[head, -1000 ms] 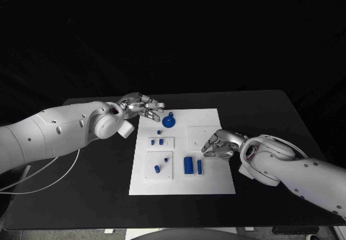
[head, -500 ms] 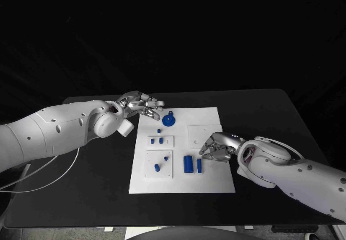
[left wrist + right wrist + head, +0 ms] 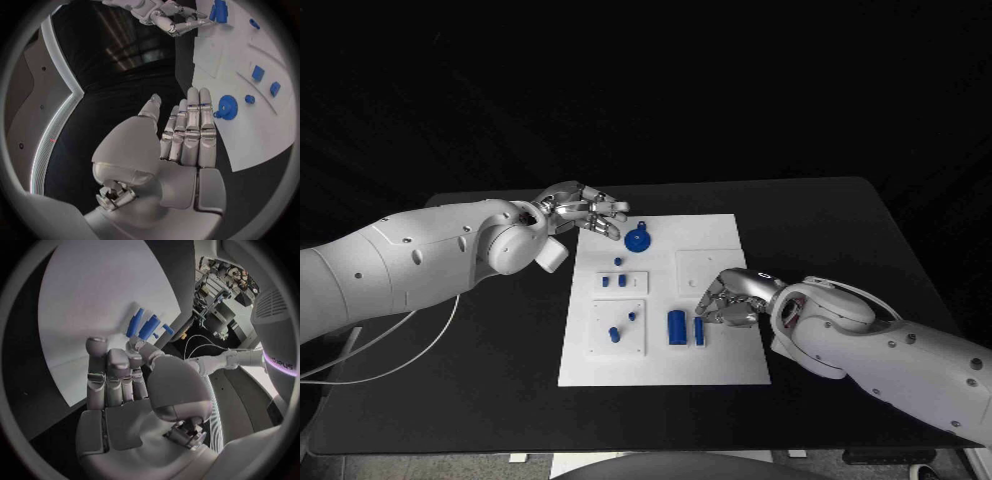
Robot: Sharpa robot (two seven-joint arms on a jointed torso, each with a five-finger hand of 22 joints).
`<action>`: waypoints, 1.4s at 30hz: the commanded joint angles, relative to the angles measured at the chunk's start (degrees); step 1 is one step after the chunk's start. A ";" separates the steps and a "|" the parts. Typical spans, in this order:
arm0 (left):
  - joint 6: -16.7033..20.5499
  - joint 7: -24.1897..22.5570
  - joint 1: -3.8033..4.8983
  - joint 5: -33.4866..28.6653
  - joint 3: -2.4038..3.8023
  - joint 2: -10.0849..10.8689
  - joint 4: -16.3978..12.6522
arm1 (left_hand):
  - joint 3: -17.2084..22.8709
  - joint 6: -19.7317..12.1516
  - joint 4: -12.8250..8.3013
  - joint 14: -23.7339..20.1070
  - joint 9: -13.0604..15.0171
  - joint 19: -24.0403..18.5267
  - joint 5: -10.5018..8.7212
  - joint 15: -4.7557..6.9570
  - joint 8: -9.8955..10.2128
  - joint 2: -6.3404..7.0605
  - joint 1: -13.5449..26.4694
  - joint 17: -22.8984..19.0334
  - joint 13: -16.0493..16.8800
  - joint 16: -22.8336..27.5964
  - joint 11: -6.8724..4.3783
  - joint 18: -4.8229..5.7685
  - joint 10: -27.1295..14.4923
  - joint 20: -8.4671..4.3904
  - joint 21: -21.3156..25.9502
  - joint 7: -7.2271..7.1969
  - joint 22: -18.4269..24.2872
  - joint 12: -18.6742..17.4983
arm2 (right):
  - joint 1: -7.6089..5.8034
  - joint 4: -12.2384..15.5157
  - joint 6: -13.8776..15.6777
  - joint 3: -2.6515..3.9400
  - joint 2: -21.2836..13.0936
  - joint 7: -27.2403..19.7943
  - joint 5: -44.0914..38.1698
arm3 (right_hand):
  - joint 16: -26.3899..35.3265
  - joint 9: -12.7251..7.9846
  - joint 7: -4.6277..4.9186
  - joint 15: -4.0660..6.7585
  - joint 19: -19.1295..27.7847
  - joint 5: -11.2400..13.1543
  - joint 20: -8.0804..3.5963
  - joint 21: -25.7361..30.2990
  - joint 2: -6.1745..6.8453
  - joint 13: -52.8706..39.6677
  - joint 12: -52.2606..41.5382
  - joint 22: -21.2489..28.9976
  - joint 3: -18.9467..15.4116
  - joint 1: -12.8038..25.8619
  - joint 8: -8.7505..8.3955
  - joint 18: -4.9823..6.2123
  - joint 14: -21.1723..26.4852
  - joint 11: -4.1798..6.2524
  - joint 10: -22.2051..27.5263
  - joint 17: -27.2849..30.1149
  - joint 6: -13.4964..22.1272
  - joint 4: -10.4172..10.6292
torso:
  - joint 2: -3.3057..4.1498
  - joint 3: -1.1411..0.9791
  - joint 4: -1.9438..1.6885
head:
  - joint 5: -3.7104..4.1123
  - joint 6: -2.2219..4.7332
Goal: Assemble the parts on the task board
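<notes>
No legible text, labels, brand marks, numbers or signs were found on the task board (image 3: 718,235), on the blue parts (image 3: 678,328), on the bench (image 3: 848,230), or on either hand. A faint dark marking sat on a white curved surface at the rim of the right wrist view, too small and distorted to be read.
</notes>
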State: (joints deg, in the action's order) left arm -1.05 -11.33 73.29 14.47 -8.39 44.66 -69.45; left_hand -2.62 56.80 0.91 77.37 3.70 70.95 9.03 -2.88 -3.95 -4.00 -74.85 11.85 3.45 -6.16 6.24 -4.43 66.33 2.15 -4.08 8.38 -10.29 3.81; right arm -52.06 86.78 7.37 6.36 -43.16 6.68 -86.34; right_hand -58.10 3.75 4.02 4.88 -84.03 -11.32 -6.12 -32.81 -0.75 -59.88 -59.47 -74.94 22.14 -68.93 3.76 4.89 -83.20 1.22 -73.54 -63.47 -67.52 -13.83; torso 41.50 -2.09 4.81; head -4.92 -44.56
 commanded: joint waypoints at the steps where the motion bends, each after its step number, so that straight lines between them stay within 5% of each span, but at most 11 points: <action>1: -0.38 -0.45 0.02 0.21 0.03 -0.09 -0.12 | 0.40 -0.13 -0.08 0.01 0.06 0.19 0.31 -0.20 -0.07 -0.34 0.04 0.04 0.05 -0.17 -0.06 1.09 -0.32 -0.10 -0.36 -0.07 -0.05 -0.17 | 0.14 -0.06 -1.43 -0.19 0.16 -0.58 -0.74 | -0.29 -0.02 -0.07 0.14 -2.65 -0.18 -0.03 -0.02 -0.16 -0.08 -0.13 -1.30 -0.07 0.47 -0.12 -0.06 -0.19 0.18 -0.45 0.05 -0.62 0.38 | 0.01 -0.02 0.00 | 0.06 -0.11; 14: -0.64 0.02 0.02 0.29 0.03 -0.10 -0.10 | 0.37 -0.17 0.00 -0.01 0.06 0.17 0.29 -0.21 -0.07 -0.30 0.15 0.04 0.06 -0.16 -0.05 1.08 -0.36 -0.08 -0.35 -0.07 -0.07 -0.16 | 0.28 -0.49 -2.08 -0.77 0.36 -0.52 -0.66 | -0.24 0.04 -0.33 0.28 -2.67 2.47 -0.16 0.18 -0.58 -0.09 0.08 -1.43 3.08 0.75 -0.13 -0.20 -0.17 0.36 -0.46 0.11 -1.71 1.01 | 0.01 -0.06 -0.01 | 0.32 -0.07; 24: -0.79 0.36 0.02 0.39 0.03 -0.13 -0.04 | 0.37 -0.15 0.08 -0.03 0.06 0.16 0.29 -0.22 -0.08 -0.30 0.19 0.04 0.06 -0.16 -0.04 1.08 -0.38 -0.07 -0.35 -0.07 -0.07 -0.16 | 0.38 -0.88 0.68 -0.96 0.93 0.92 -1.48 | -0.22 0.13 -0.74 0.39 -2.70 3.51 -0.28 0.31 -0.25 -0.05 0.20 -1.44 3.81 0.98 -0.07 -0.32 -0.19 0.59 -0.64 0.14 -3.00 1.30 | -0.01 -0.03 0.03 | 0.39 -0.02; 32: -0.88 0.52 0.02 0.53 0.03 -0.16 -0.02 | 0.37 -0.15 0.08 -0.03 0.06 0.16 0.29 -0.22 -0.08 -0.30 0.19 0.04 0.06 -0.16 -0.04 1.08 -0.38 -0.07 -0.35 -0.07 -0.07 -0.16 | 0.48 -1.23 2.48 -0.98 1.59 2.85 -2.39 | -0.19 0.17 -1.59 0.59 -2.77 4.53 -0.48 0.31 0.14 -0.12 0.29 -1.29 0.43 1.47 -0.08 -0.58 -0.24 1.12 -0.92 0.19 -4.10 2.90 | 0.01 -0.01 -0.01 | 0.43 -0.12; 42: -0.96 0.66 0.02 0.67 0.03 -0.07 -0.03 | 0.46 -0.20 0.14 -0.06 0.06 0.14 0.33 -0.23 -0.07 -0.38 0.07 0.03 0.06 -0.15 -0.03 1.07 -0.40 -0.06 -0.34 -0.06 -0.08 -0.16 | 0.72 -1.48 3.29 -0.99 1.94 5.49 -4.03 | -0.13 0.09 -2.18 0.78 -2.78 2.46 -0.71 0.31 0.91 -0.35 0.31 -0.98 -5.27 2.19 -0.12 -0.95 -0.28 1.47 -1.08 0.33 -4.64 4.40 | -0.03 0.04 0.02 | 0.36 -0.22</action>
State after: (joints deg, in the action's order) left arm -1.20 -10.49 73.29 14.80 -8.39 44.63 -69.40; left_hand -2.41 56.80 1.10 77.37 3.70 70.95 9.02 -2.88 -3.95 -4.00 -74.85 11.83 3.45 -6.16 6.24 -4.43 66.34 2.15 -4.08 8.38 -10.30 3.81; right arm -51.47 85.42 9.79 5.42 -41.26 10.06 -88.68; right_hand -58.08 3.88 1.91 5.22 -84.03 -8.66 -6.55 -32.81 0.14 -60.20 -59.44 -74.92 16.99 -67.10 3.99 4.84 -83.55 2.26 -74.54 -63.19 -72.07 -9.43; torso 41.49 -2.05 4.80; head -4.50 -44.79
